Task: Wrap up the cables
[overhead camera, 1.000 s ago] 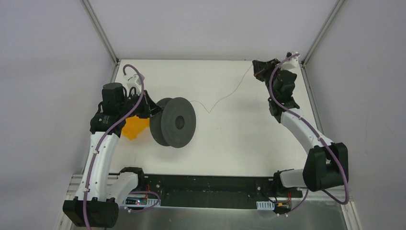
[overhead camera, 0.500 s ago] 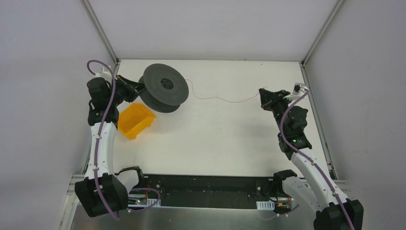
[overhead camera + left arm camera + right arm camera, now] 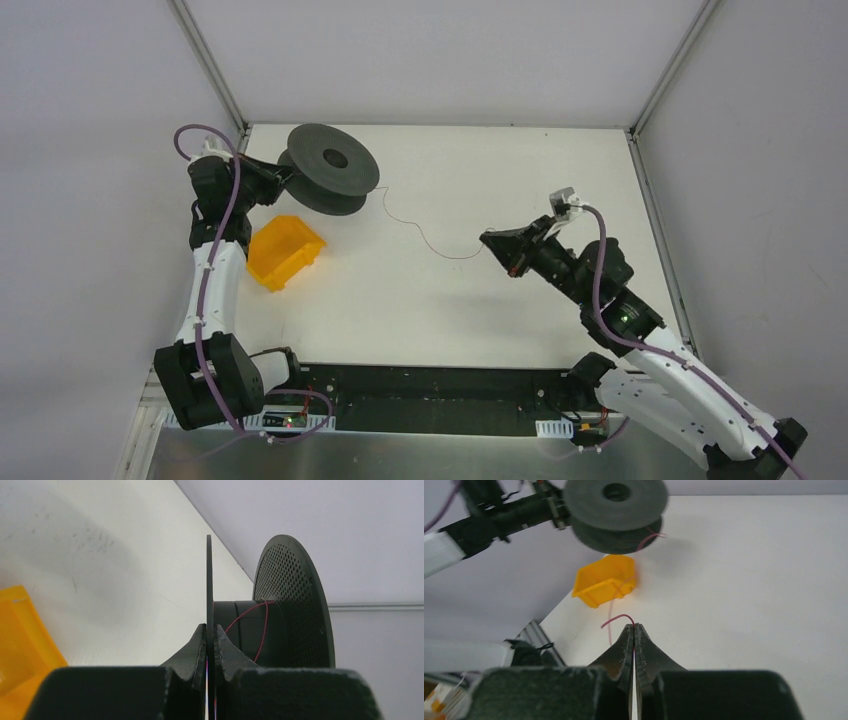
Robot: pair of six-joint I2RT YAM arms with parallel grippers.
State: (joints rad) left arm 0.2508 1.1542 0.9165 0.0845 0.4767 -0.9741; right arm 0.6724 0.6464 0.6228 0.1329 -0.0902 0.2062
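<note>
The dark grey two-flanged spool (image 3: 328,180) hangs above the table's far left corner. My left gripper (image 3: 276,182) is shut on the edge of its near flange (image 3: 209,590). The thin reddish-brown wire (image 3: 420,232) runs from the spool's hub (image 3: 250,625) in a slack curve to my right gripper (image 3: 490,240) near the table's middle. The right gripper (image 3: 634,626) is shut on the wire, whose short end (image 3: 616,619) sticks out past the fingertips. The spool also shows in the right wrist view (image 3: 615,510).
A yellow bin (image 3: 283,251) sits on the white table (image 3: 450,310) just in front of the spool, under the left arm; it also shows in the right wrist view (image 3: 606,580). Grey walls and metal frame posts (image 3: 210,65) close in the table's back and sides.
The right gripper has swung from the far right edge toward the table's middle, carrying the wire end, which now sags. The left gripper lifted the spool a little farther back left.
</note>
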